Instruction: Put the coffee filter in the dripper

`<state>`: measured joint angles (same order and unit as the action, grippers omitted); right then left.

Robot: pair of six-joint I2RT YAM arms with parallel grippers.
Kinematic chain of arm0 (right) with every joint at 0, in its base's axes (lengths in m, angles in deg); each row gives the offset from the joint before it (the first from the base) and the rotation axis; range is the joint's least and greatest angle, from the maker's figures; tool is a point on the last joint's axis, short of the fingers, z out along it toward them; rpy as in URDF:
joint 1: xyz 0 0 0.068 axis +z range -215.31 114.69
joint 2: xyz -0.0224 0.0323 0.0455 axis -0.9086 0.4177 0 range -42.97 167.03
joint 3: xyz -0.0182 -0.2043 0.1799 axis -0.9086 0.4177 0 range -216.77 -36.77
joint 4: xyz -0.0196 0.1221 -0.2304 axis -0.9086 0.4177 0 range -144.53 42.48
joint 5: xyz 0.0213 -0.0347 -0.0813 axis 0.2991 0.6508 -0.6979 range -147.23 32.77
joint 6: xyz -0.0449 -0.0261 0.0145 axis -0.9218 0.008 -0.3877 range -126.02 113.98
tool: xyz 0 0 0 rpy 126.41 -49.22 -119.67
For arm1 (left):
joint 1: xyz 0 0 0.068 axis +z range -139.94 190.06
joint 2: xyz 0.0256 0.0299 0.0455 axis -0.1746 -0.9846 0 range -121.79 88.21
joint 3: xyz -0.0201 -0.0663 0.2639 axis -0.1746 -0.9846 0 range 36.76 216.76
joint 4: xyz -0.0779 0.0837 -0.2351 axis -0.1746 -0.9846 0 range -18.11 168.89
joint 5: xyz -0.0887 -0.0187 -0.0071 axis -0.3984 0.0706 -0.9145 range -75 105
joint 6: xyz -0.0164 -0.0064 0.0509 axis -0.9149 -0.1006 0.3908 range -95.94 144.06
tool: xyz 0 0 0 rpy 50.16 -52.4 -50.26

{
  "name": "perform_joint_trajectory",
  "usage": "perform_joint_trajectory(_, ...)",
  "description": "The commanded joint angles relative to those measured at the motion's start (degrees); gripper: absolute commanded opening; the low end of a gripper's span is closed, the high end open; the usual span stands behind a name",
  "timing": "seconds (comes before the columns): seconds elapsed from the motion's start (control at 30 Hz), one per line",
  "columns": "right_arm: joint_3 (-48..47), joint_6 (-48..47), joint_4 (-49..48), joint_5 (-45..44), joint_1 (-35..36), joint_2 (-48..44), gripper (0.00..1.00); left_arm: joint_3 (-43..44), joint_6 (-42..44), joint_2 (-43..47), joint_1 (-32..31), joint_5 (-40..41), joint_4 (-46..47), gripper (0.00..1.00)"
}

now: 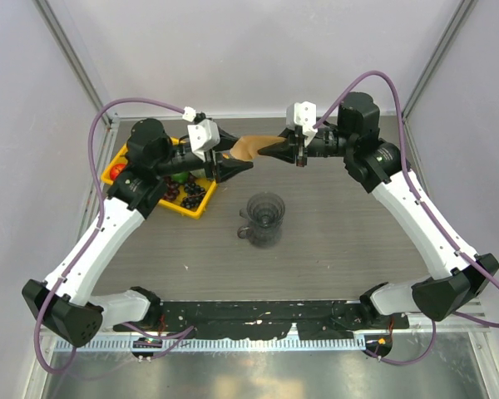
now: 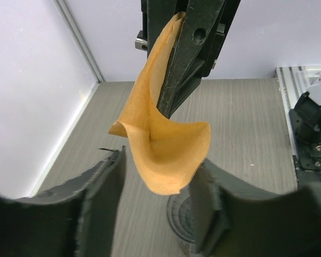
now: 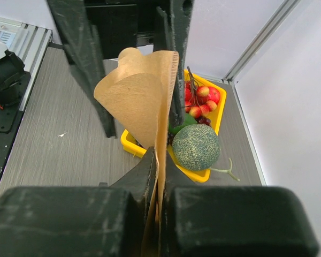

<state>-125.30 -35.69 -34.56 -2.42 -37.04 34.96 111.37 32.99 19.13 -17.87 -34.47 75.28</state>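
The coffee filter (image 1: pixel 248 148), a light-brown paper cone, hangs in the air above the far middle of the table. My right gripper (image 1: pixel 274 150) is shut on its edge; in the right wrist view the paper (image 3: pixel 142 101) stands pinched between the jaws (image 3: pixel 160 168). My left gripper (image 1: pixel 235 160) is open, with its fingers on either side of the filter's free end (image 2: pixel 168 150) and not pressing it. The dripper (image 1: pixel 264 219), a clear ribbed glass cup with a handle, stands empty on the table nearer to me. It shows partly below the filter in the left wrist view (image 2: pixel 183 217).
A yellow fruit tray (image 1: pixel 193 213) sits at the far left under the left arm, holding a green melon (image 3: pixel 196 146), small round red-yellow fruits and dark grapes. Metal frame posts stand at the back corners. A black rail runs along the near edge.
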Motion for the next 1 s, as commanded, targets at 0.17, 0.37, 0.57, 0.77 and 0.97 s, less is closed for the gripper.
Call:
perform_joint_trajectory(0.17,-0.5,0.1,-1.9,0.5,-0.4,-1.6,0.11,-1.7,0.9,3.6,0.0,1.3,2.5,0.25)
perform_joint_trajectory(0.37,-0.2,0.1,-2.0,0.8,-1.0,-1.9,0.15,-2.3,0.3,3.9,0.8,1.6,2.8,0.02)
perform_joint_trajectory(0.57,0.3,0.2,-1.8,1.1,-1.5,-2.5,0.44,-3.0,-4.3,3.6,2.3,0.4,6.7,0.0)
perform_joint_trajectory(0.77,1.3,1.2,-1.5,0.7,-3.0,-2.8,0.7,-3.8,-13.5,3.2,5.0,-1.1,14.9,0.0)
perform_joint_trajectory(0.97,2.7,11.9,-12.8,-0.5,-5.7,-1.9,0.97,-3.5,-27.0,1.7,6.7,0.5,22.4,0.0)
